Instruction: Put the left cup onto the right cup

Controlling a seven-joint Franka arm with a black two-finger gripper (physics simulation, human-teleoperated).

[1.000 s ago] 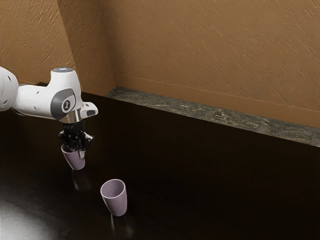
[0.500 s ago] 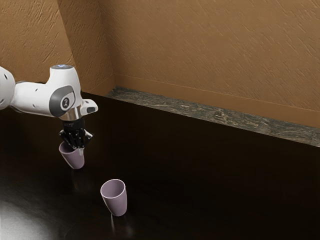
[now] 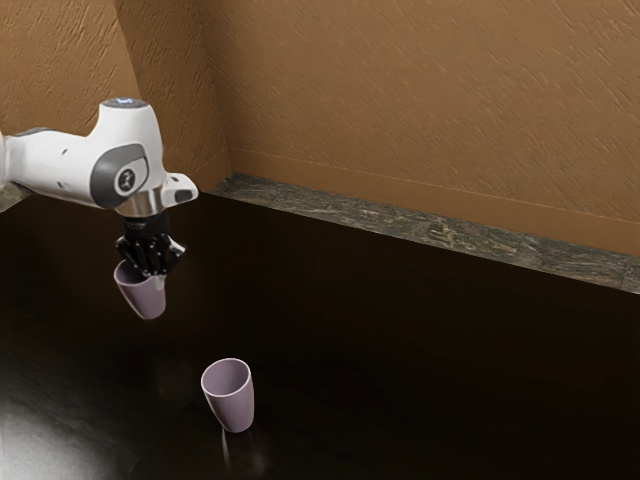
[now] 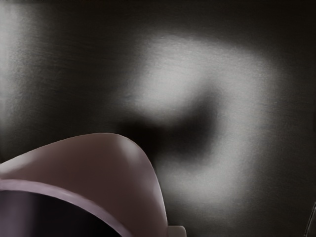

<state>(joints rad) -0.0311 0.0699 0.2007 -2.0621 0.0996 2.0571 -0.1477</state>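
The jaws, pointing down from the white arm (image 3: 70,170), are clenched on the rim of the lifted cup (image 3: 141,297), a lilac tumbler hanging slightly tilted, clear of the dark glossy tabletop (image 3: 420,350). The second cup (image 3: 229,393), of the same colour, stands on the tabletop toward the exterior view's lower left, well apart from the first. In the wrist view the lifted cup (image 4: 94,177) appears at the lower left, just under the hand.

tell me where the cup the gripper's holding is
In the exterior view the held cup hangs in the gripper at the view's left, apparently off the dark table, up and left of the other cup standing on it.
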